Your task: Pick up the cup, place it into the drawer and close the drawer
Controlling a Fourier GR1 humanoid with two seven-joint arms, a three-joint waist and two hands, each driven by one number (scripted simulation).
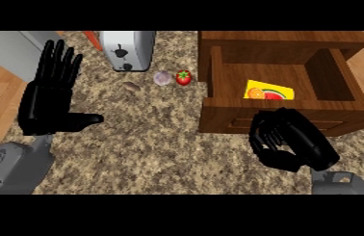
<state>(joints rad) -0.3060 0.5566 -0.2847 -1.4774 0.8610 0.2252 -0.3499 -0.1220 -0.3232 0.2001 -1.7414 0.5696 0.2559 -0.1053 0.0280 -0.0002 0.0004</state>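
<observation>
A yellow cup (268,92) printed with fruit lies inside the open wooden drawer (229,76), against its front wall. My right hand (295,141) hovers just in front of the drawer's front panel, below the cup and apart from it. Its fingers are loosely bent downward with nothing between them. At the left edge my left hand (50,93) rests open with its fingers up and thumb out, far from the drawer.
A silver toaster (128,49) stands at the back with an orange carrot (91,37) beside it. A pale garlic bulb (162,78), a red tomato (183,77) and a small brown lump (131,86) lie on the speckled counter (156,138) left of the drawer.
</observation>
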